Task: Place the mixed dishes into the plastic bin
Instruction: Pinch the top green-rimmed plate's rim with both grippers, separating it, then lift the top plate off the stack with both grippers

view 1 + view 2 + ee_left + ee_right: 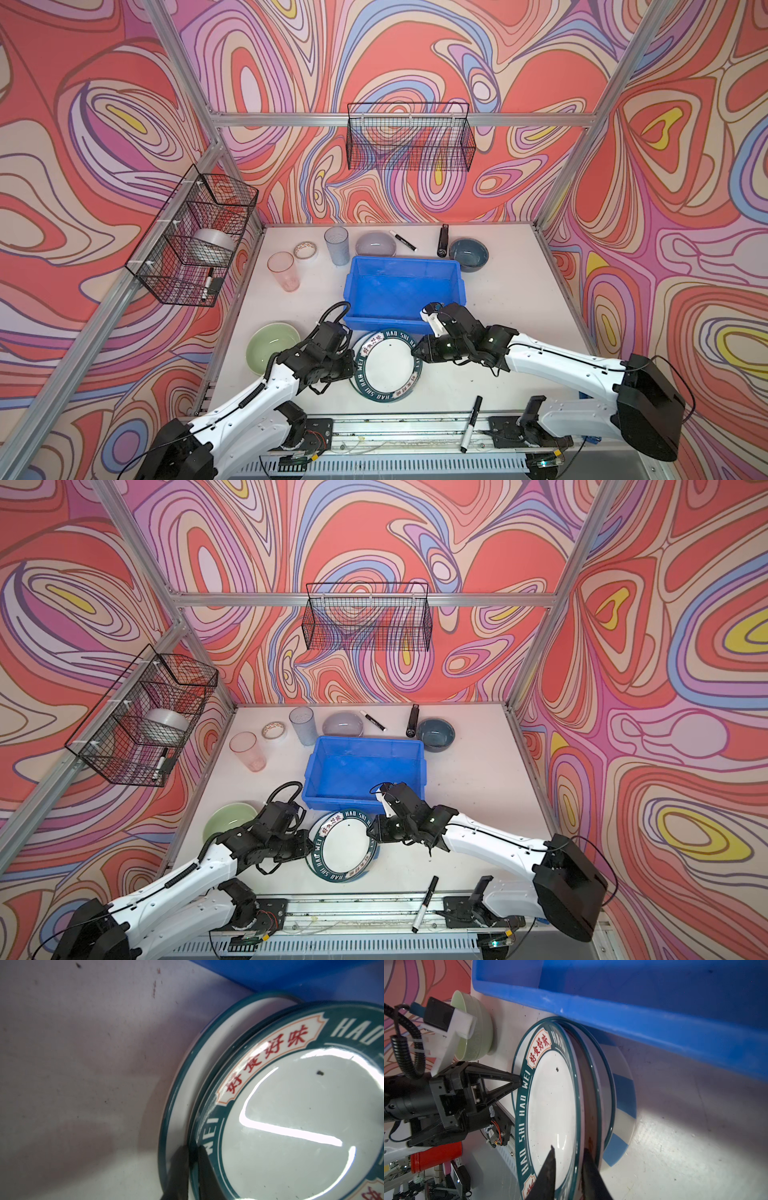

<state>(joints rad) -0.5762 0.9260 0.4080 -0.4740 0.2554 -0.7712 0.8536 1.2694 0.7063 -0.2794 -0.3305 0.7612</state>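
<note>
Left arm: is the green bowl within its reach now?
Probably not yet: the left gripper is shut on the rim of the lettered plate. The green bowl sits uncovered beside the left arm, so after release it looks reachable.

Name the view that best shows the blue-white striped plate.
The right wrist view: the striped plate lies lowest in the stack, below the lettered plate. In the other views the plates above it cover it.

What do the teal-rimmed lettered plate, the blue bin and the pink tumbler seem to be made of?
Round teal-rimmed lettered plate: glossy glazed ceramic or melamine; sharp light streaks on its white centre. Bright blue rectangular bin: moulded plastic, dull sheen, scuffed rim. Clear pink tumbler: transparent plastic or glass; the table shows through.
</note>
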